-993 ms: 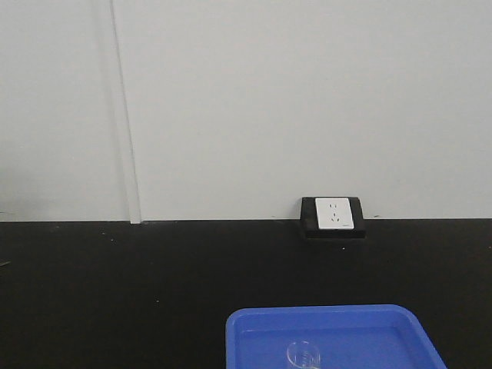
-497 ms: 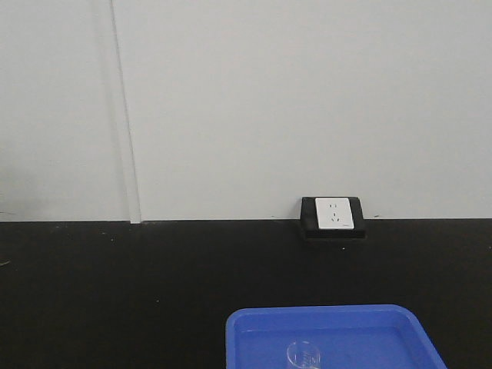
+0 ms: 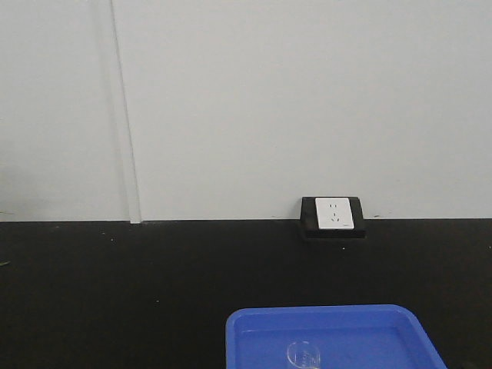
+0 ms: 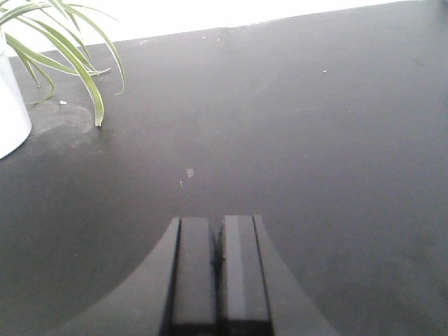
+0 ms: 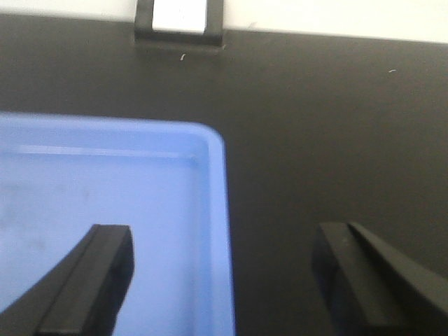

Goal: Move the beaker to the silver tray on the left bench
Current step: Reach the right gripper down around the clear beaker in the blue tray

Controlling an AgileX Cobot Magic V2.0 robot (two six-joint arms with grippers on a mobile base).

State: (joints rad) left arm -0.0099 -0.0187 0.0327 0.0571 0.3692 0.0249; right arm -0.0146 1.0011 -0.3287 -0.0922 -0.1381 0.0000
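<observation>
A small clear glass beaker (image 3: pixel 304 355) stands inside a bright blue tray (image 3: pixel 254 327) at the bottom edge of the front view. The silver tray is out of view. A matte black worktop (image 3: pixel 154 284) runs across the scene. In the left wrist view my left gripper (image 4: pixel 218 241) is shut, its pads pressed together with nothing between them, above bare black worktop (image 4: pixel 294 140). In the right wrist view my right gripper (image 5: pixel 224 252) is open, straddling the right rim of the blue tray (image 5: pixel 217 210); its left finger is over the tray and its right finger is over black worktop. The beaker does not show there.
A white wall socket in a black block (image 3: pixel 333 217) sits against the back wall, also seen as the socket (image 5: pixel 179 21) in the right wrist view. A white pot (image 4: pixel 10 105) with long green leaves (image 4: pixel 70 49) stands at the far left of the left wrist view.
</observation>
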